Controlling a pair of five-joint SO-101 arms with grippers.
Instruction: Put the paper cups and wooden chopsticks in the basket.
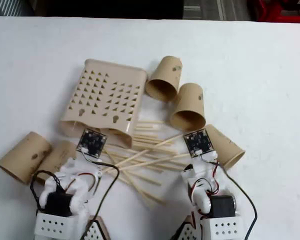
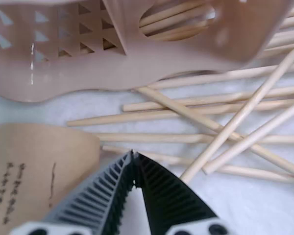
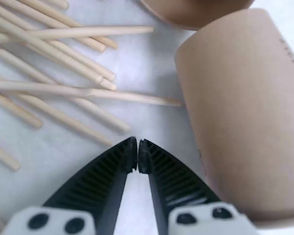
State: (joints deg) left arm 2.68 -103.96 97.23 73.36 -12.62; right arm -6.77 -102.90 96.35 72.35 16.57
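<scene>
Several tan paper cups lie on their sides: two point(image 1: 165, 80) point(image 1: 189, 107) to the right of the basket, one point(image 1: 225, 147) by the right arm, two point(image 1: 22, 156) point(image 1: 57, 157) at the left. Wooden chopsticks point(image 1: 145, 160) lie scattered between the arms. The beige perforated basket point(image 1: 105, 100) lies tipped over, one side facing up. My left gripper point(image 2: 134, 156) is shut and empty, beside a cup point(image 2: 34, 171), with chopsticks point(image 2: 196, 115) and the basket point(image 2: 88, 63) just ahead. My right gripper point(image 3: 137, 147) is shut and empty, next to a cup point(image 3: 245, 112) and chopsticks point(image 3: 63, 54).
The white table point(image 1: 260, 75) has free room on its right side and along the back. The left arm's base point(image 1: 60, 215) and the right arm's base point(image 1: 217, 215) stand at the near edge. Dark and red objects lie beyond the far edge.
</scene>
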